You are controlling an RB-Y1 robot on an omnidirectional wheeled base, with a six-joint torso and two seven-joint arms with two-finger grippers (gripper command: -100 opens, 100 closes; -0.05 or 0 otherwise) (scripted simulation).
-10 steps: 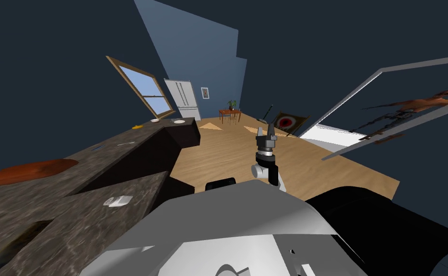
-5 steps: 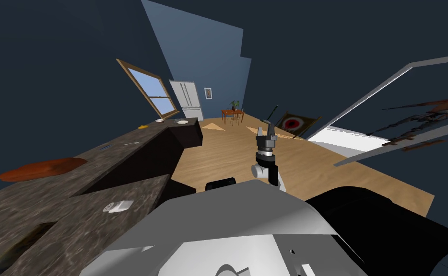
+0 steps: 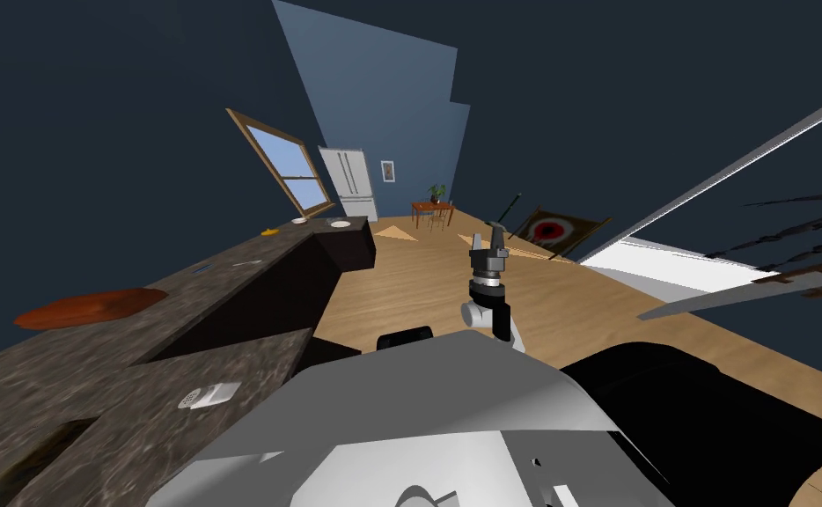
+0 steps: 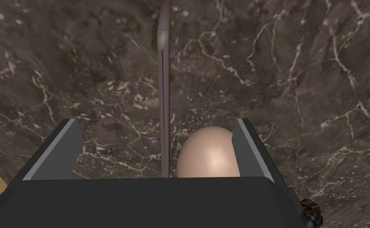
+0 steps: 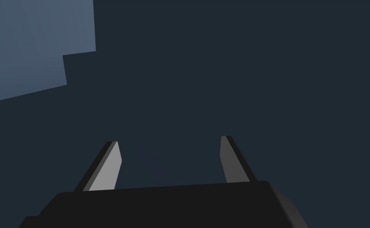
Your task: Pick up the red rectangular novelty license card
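**Straddling the card edge-on with the open left gripper**

Facing the dark veined counter (image 3: 224, 282) running along the left of the head frame. Pointing the left gripper (image 4: 156, 120) at that same veined stone, blades spread wide and gripping nothing. Straddling the card (image 4: 164, 79) with both fingers (image 4: 61, 146): seeing it edge-on as a thin grey strip with a fine red line, lying about midway between the blades and touching neither. Reading its long axis as running straight out along the gripper's own reach, with its flat faces turned toward the two blades. Noticing a smooth beige egg-shaped thing (image 4: 208, 152) tucked between the card and one blade, right against that blade. Judging a plain squeeze to be the move ahead, and expecting the egg-shaped thing to be caught first on its side, tipping the card or blocking the pinch. Carrying the right gripper (image 3: 494, 234) raised at the centre of the head frame, well apart from the counter, fingers spread and empty. Counting the left arm as much the nearer.
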